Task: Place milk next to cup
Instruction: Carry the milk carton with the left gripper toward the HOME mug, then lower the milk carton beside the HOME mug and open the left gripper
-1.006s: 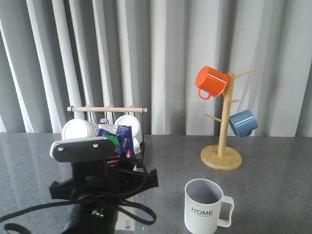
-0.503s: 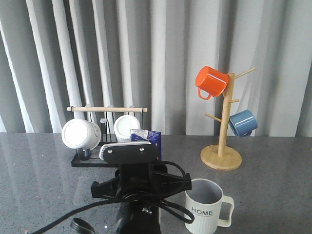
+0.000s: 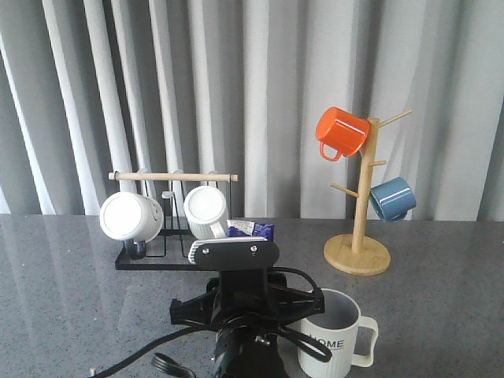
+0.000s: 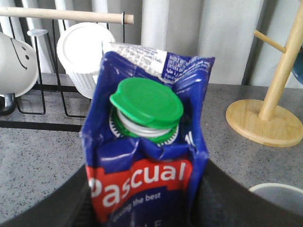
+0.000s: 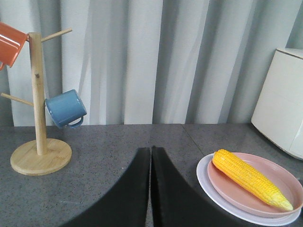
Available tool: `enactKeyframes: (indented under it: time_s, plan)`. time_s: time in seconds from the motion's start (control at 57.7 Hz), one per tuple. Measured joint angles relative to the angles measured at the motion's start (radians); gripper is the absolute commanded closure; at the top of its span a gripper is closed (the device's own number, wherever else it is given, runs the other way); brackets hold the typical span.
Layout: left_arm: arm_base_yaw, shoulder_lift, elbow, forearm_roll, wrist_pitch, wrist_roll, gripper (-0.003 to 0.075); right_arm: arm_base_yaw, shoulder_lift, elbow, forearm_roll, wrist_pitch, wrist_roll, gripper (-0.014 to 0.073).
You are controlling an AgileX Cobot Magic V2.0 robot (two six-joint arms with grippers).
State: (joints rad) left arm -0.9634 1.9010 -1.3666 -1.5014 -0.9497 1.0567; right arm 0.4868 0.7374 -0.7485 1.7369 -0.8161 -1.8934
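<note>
where the left jaws [image 4: 142,213] close on either side of the milk [image 4: 147,156], the carton stands between them with its long axis upright, green cap [image 4: 147,101] and folded top edge pointing up and the red pascual label facing the wrist camera. from the front only the carton's blue top [image 3: 252,231] shows above the left arm's camera housing [image 3: 234,253], which hides the rest, so i cannot tell whether the carton's base touches the table [image 3: 63,283]. the cup [image 3: 340,335] sits just beside the arm on its right, handle turned to the right, "home" lettering partly covered by cables. behind the carton stands a black wire rack [image 3: 169,236] with a wooden rod, holding two white mugs on their sides. further right is a wooden mug tree [image 3: 361,228] carrying an orange mug [image 3: 340,132] and a blue mug [image 3: 392,198]. the right jaws [image 5: 150,189] are pressed together with nothing between them, well apart from a pink plate [image 5: 279,182] bearing a corn cob [image 5: 248,178].
</note>
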Motion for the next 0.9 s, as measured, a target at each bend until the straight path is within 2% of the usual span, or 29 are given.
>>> enactKeyframes:
  time_s: [0.173,0.902]
  plan:
    - [0.0,0.002,0.0,0.006,-0.001,-0.067,0.0727,0.0,0.0,0.0,0.0,0.0,0.0,0.0597]
    - [0.0,0.041,-0.004,0.061,-0.032,-0.08,0.0727,0.0,0.0,0.0,0.0,0.0,0.0,0.0597]
